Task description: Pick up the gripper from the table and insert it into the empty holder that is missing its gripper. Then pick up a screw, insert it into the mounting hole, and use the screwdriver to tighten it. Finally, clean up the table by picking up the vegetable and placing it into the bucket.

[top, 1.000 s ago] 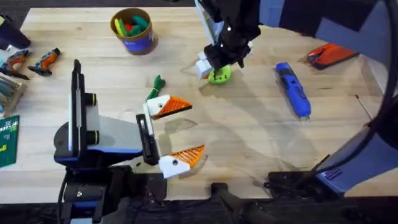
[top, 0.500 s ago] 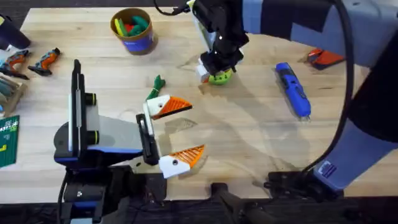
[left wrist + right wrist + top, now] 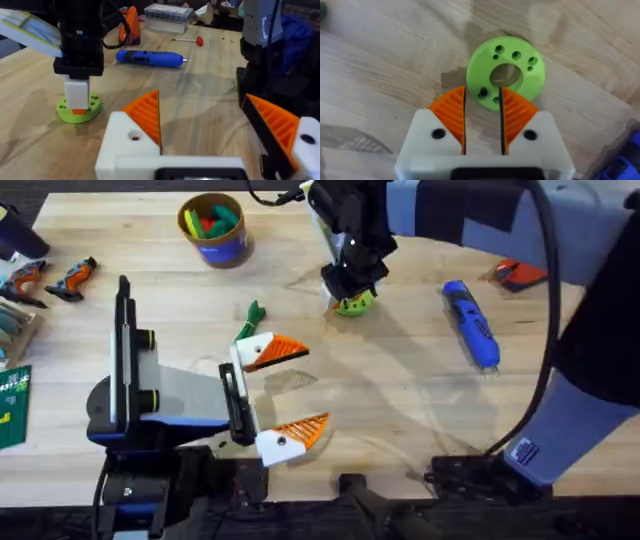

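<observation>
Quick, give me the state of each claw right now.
Left claw: open, holding nothing.
Right claw: nearly shut, a narrow gap between its pads, poised over the rim of the lime-green disc; holding nothing.

Bare wooden tabletop [image 3: 400, 395] is left open at centre, bounded by the lime-green holed disc [image 3: 353, 303], the bright blue pen-shaped screwdriver [image 3: 472, 324] and the left arm's orange-tipped white fingers [image 3: 275, 352].

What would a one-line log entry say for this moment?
right gripper: over green disc, fingers nearly closed | left gripper: open, idle | screwdriver: on table | vegetable: on table
</observation>
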You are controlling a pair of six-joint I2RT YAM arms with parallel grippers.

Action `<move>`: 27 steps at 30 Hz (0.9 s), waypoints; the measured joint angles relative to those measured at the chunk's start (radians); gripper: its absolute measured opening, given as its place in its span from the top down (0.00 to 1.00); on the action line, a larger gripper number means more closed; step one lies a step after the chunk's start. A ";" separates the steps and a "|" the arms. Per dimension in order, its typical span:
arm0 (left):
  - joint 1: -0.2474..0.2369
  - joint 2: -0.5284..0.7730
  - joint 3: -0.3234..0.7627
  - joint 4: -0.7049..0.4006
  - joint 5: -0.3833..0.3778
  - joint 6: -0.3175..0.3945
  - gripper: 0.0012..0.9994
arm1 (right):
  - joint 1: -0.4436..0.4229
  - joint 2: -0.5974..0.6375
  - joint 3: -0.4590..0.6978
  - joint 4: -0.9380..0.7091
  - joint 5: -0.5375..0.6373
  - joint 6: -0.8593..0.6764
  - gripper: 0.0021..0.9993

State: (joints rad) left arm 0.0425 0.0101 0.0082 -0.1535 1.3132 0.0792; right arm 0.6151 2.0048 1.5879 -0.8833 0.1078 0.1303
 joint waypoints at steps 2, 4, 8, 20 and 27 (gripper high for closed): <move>0.000 0.000 0.000 0.000 0.000 0.000 0.01 | 0.000 0.000 0.000 0.000 0.000 0.000 0.67; 0.000 0.000 0.000 0.000 0.000 0.000 0.01 | 0.000 0.001 0.000 0.000 0.000 0.003 0.67; 0.000 0.000 0.000 0.000 0.000 0.000 0.01 | -0.001 0.013 0.000 0.001 0.000 0.005 0.67; 0.000 0.000 0.000 0.000 0.000 0.000 0.01 | -0.003 0.024 0.001 0.001 -0.001 0.011 0.83; 0.000 0.000 0.000 0.000 0.000 0.000 0.01 | -0.003 0.024 0.001 0.007 -0.006 0.012 0.90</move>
State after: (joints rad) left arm 0.0425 0.0100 0.0082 -0.1535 1.3130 0.0792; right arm 0.6121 2.0293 1.5887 -0.8767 0.1015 0.1421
